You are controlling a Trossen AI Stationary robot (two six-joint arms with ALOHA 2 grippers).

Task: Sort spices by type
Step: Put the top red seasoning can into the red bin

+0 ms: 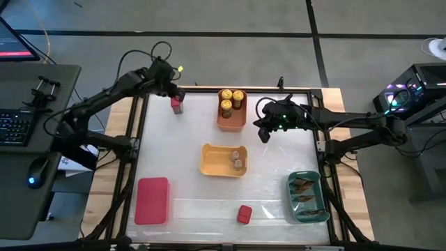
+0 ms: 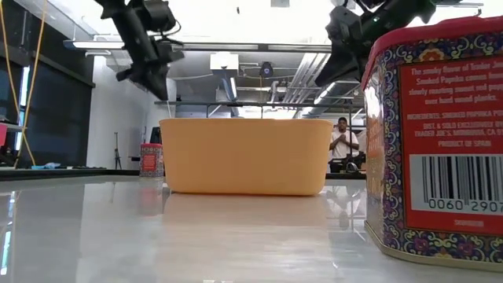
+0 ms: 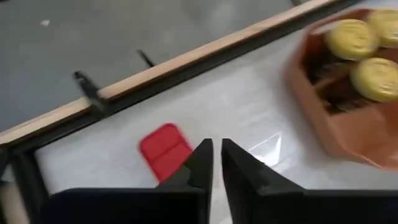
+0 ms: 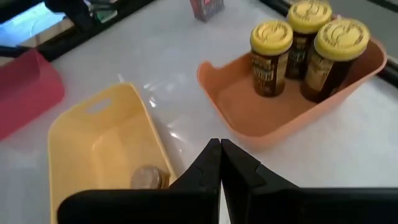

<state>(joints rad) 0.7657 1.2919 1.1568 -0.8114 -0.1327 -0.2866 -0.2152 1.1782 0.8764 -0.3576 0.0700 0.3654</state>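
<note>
At the far left corner of the table, your left gripper hangs high above a red tin that stands on the surface close to the far rail. In the left wrist view the tin sits just beyond the fingertips, which are nearly together with only a thin slit between them and nothing held. Your right gripper hovers right of the orange bin, its fingers pressed together and empty; from its wrist you see the closed tips over the gap between the orange bin and the yellow bin.

Three yellow-lidded jars stand upright together in the orange bin at the far middle of the table. The yellow bin near the centre holds grey-brown round jars at its right end; one of them shows from the right wrist. The teal bin at the near right holds brownish packets, lying flat. The red bin sits at the near left. A second red tin stands alone on the near edge, between the red and teal bins, well apart from the first; in the low view it fills the right side, label and barcode facing the camera.

A person stands in the room behind the table.
</note>
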